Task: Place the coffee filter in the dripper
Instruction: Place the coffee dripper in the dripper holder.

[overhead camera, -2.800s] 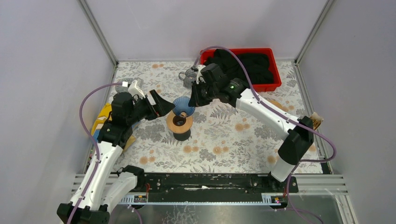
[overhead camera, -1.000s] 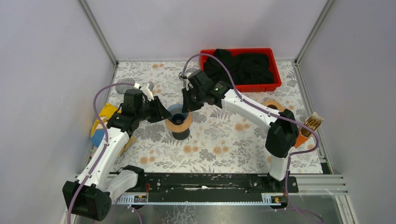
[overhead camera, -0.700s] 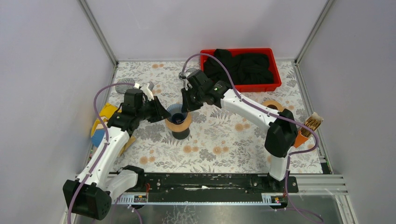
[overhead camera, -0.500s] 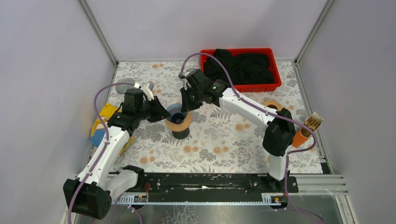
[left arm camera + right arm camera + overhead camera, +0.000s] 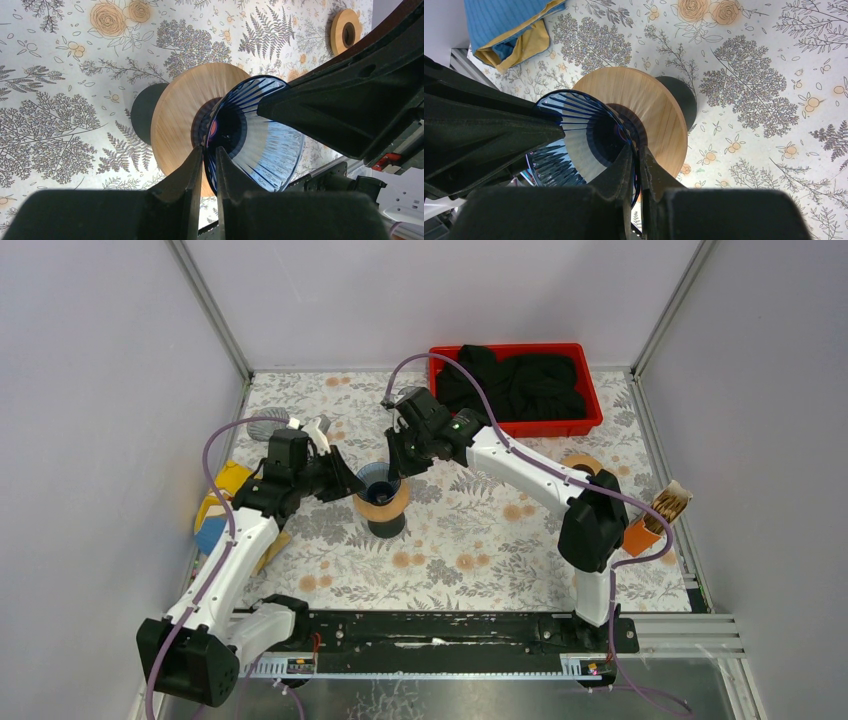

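While on dripper, filter in left gripper.

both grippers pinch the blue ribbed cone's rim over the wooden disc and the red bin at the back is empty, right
Not empty: the top view shows the red plastic bin holding black cloth. The rest holds: left gripper and right gripper pinch the blue ribbed cone over the round wooden disc.
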Controlling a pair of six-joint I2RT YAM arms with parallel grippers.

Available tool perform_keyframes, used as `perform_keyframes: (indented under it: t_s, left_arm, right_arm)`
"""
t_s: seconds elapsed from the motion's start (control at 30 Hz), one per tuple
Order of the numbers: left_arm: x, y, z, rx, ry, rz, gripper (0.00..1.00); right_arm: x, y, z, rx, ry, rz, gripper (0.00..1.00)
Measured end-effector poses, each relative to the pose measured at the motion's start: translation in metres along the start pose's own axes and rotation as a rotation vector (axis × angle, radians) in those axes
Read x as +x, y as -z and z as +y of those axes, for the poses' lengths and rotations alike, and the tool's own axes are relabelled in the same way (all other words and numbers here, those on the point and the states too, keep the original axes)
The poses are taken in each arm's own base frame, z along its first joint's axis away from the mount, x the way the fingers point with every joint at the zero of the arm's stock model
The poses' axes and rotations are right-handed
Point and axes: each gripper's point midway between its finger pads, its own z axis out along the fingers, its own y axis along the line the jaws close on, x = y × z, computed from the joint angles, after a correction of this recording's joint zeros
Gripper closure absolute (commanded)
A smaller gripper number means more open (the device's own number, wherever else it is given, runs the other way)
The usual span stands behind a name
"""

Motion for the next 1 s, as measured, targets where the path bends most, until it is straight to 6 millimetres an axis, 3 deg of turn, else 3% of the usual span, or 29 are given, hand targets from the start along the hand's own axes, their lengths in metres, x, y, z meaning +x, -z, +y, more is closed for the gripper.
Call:
perform_keyframes:
  t_s: [0.07,0.73,1.0]
  left_arm:
    - [0.0,0.0,0.0,-0.001,-0.001,0.0,0.79]
    - [0.005,0.001,0.002,-0.026,-0.007,0.008,0.56]
    - [-0.004,0.011,-0.003,-0.032,-0.015,-0.03,0.46]
  right_arm:
    - [0.0,0.0,0.0,0.0,0.0,0.0,1.0]
    - [0.003,0.003,-0.002,0.02,0.019,0.011,0.54]
    - [-0.015,0.023,0.01,-0.006,0.044,-0.048,0.4]
